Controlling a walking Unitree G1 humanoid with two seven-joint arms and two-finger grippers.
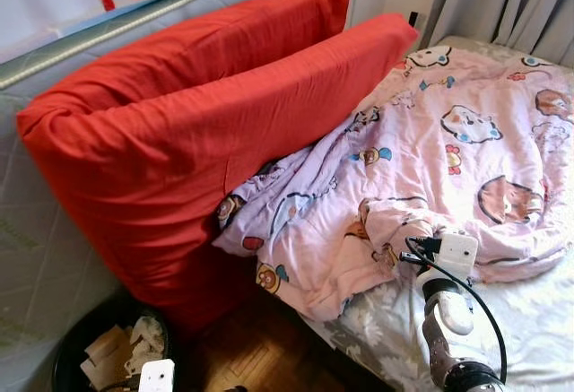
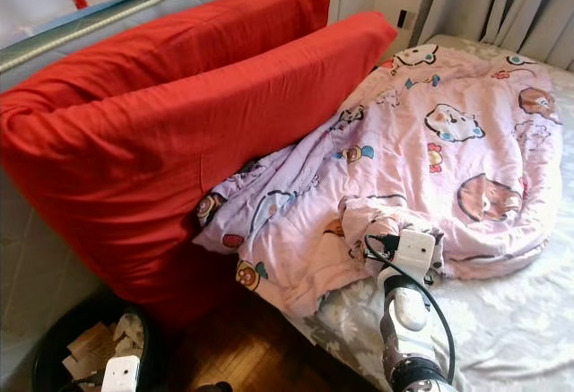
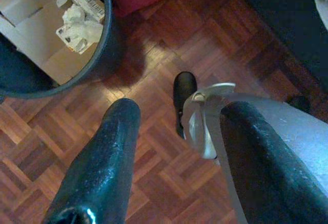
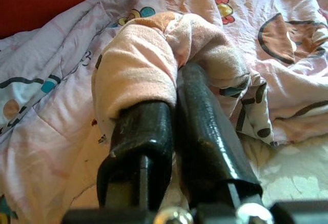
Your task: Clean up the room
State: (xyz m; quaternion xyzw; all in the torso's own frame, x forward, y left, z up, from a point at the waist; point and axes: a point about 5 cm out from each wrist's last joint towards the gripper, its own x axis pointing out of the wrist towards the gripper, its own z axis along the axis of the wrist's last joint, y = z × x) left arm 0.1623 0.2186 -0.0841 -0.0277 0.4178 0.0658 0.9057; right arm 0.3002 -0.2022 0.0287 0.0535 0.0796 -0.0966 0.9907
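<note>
A large red cushion, folded double, leaned upright against the wall beside the bed (image 1: 529, 320), its front half overlapping the crumpled pink quilt (image 1: 421, 168). That quilt, printed with cartoon animals, lay bunched across the bed from the cushion toward the far corner by the grey curtains (image 1: 511, 2), leaving the pale floral sheet bare along the near edge. On the parquet floor (image 3: 169, 44) beside the bed's near corner stood a dark bin (image 1: 81, 356) holding cardboard and crumpled paper. The right gripper (image 4: 177, 88) was at the quilt's near edge, its fingers (image 4: 200, 116) pinched together on a fold of the fabric. The left gripper (image 3: 177, 131) hung above the floor near the bin, its fingers (image 3: 110, 152) apart and holding nothing.
</note>
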